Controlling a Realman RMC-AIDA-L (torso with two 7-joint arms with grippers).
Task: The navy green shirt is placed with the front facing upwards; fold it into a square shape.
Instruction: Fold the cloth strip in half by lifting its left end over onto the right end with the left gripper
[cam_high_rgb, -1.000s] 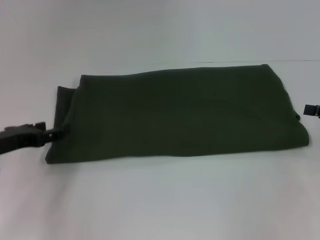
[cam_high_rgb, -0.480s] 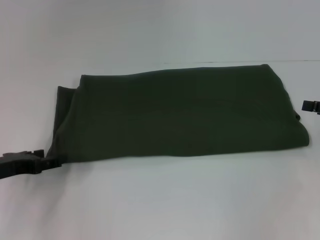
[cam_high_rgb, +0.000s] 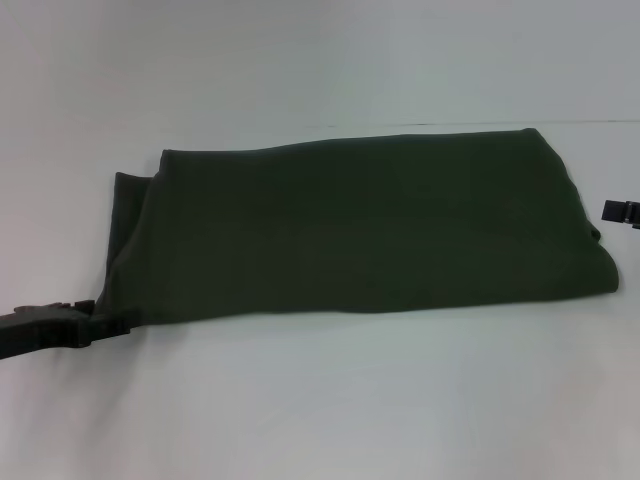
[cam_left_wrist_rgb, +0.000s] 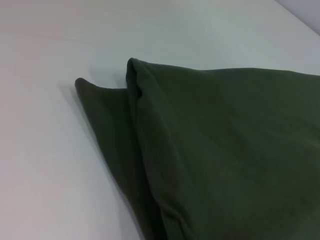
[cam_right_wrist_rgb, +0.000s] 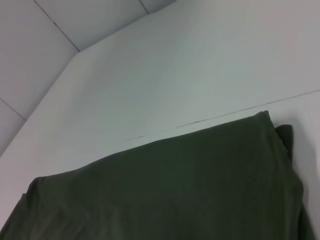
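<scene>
The navy green shirt (cam_high_rgb: 370, 225) lies folded into a long flat band across the white table (cam_high_rgb: 330, 400), plain side up. Its letters and collar are hidden. A lower layer sticks out at its left end. My left gripper (cam_high_rgb: 118, 324) is low at the shirt's near left corner, touching or just beside the cloth. My right gripper (cam_high_rgb: 612, 211) is at the picture's right edge, just off the shirt's right end. The left wrist view shows the layered left end of the shirt (cam_left_wrist_rgb: 225, 150). The right wrist view shows its right end (cam_right_wrist_rgb: 165, 190).
A thin seam (cam_high_rgb: 600, 122) runs across the white table behind the shirt. In the right wrist view the table's far edge (cam_right_wrist_rgb: 60, 70) meets a pale tiled floor.
My left gripper has moved from the middle of the shirt's left edge toward me, to its near left corner. The right gripper has barely shifted. The shirt lies as before.
</scene>
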